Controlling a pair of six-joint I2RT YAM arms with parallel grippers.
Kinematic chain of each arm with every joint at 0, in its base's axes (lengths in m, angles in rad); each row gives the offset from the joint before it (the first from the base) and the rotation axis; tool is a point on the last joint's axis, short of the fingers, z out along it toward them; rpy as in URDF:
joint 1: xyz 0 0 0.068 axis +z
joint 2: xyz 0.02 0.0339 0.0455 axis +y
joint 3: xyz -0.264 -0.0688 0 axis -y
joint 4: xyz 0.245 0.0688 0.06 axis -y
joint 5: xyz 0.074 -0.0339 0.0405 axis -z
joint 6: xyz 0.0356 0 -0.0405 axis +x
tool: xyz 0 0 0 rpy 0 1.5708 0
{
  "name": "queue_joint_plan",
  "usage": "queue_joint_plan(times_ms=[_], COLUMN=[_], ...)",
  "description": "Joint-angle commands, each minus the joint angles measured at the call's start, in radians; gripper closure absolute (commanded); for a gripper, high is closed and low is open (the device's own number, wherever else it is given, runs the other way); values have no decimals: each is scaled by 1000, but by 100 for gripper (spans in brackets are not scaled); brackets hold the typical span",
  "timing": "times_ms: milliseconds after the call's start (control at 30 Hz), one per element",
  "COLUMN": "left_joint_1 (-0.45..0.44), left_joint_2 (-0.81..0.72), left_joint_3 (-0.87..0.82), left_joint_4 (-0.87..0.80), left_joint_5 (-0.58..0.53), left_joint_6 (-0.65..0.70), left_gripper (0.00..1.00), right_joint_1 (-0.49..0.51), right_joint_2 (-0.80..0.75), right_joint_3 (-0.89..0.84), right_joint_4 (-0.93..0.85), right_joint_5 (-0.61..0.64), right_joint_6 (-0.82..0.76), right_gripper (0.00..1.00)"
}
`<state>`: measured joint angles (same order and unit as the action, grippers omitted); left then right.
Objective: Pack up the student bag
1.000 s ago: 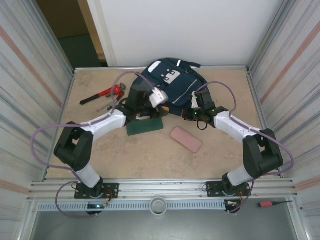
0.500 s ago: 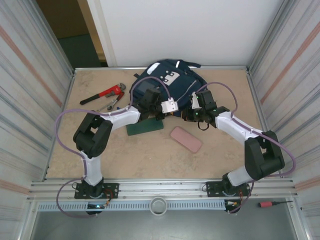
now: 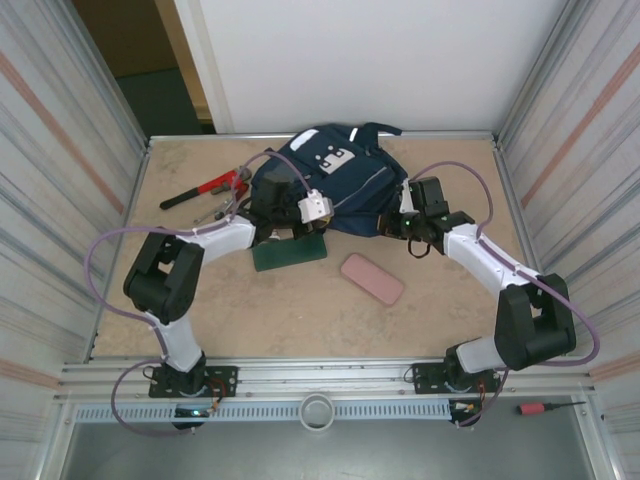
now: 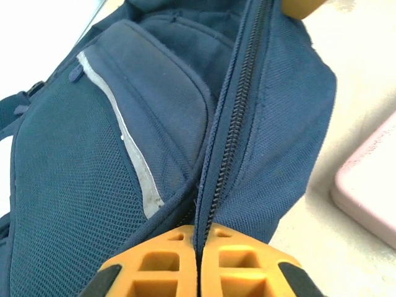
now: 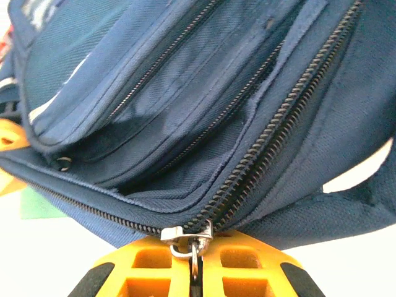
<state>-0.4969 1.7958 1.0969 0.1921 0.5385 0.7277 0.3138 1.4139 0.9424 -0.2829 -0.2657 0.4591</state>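
The student bag (image 3: 345, 178) lies flat at the far middle of the desk (image 3: 300, 310), its white patches facing up and its dark straps trailing toward the far edge. A thin white stripe (image 4: 124, 139) runs along its mesh front panel. The zip (image 4: 232, 117) along its near edge shows closed teeth in the left wrist view.

The left gripper (image 4: 198, 249) is at the bag's near-left edge. Its orange fingers are pressed together with no gap, pinching the fabric seam right at the zip. The right gripper (image 5: 193, 263) is at the bag's near-right edge. Its fingers are likewise closed tight, clamped on the metal zip pull (image 5: 193, 250) that hangs from the slider (image 5: 185, 234). From that slider the teeth run in two open rows up and to the right. The two grippers face each other along the bag's near edge.

Just near of the bag, under the left arm's wrist, a green book (image 3: 290, 252) lies flat on the desk. To its right, a little nearer, a pink case (image 3: 372, 279) lies on a slant, apart from the book and the bag. A red pipe wrench (image 3: 205, 188) lies to the left of the bag toward the desk's far-left corner.
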Motion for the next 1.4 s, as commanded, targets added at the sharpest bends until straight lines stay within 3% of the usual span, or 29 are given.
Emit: queue_joint_plan(times_ms=[0, 133, 267, 333, 533, 667, 800, 833, 1067, 1200, 1233, 1367], left_joint_1=[52, 34, -47, -91, -146, -134, -91, -79, 35, 87, 90, 67], left_joint_2=[-43, -130, -198, -179, -68, -57, -76, -86, -147, -155, -156, -186], left_joint_3=[28, -24, -87, -56, 80, 84, 92, 91, 29, 0, 1, 17], left_joint_4=[4, -43, -31, -81, -201, -183, -198, -202, -110, -67, -85, -175], left_joint_5=[-77, -6, -10, -48, -74, -64, 8, 25, 179, 121, 94, 68], left_joint_6=[-33, -76, -39, 1, 52, 64, 60, 55, -17, -28, -18, -11], left_gripper=[76, 49, 36, 35, 40, 65, 99, 100, 100, 100, 96, 63], right_joint_1=[20, 59, 99, 119, 153, 135, 12, -22, -150, -105, -81, -9], right_joint_2=[-37, -34, -38, -42, -53, -63, -50, -42, 10, -10, -15, -20], right_joint_3=[1, 24, 65, 78, 95, 80, 51, 44, 30, 37, 46, 86], right_joint_4=[-13, 17, 7, 5, 15, -12, -74, -88, -111, -64, -58, -39], right_joint_5=[-6, -69, -98, -106, -129, -99, -74, -63, -46, -98, -105, -139], right_joint_6=[-17, 4, 10, 15, 42, 43, 55, 50, 29, 10, 4, 23], right_gripper=[100, 100, 100, 100, 100, 100, 100, 100, 100, 100, 100, 100])
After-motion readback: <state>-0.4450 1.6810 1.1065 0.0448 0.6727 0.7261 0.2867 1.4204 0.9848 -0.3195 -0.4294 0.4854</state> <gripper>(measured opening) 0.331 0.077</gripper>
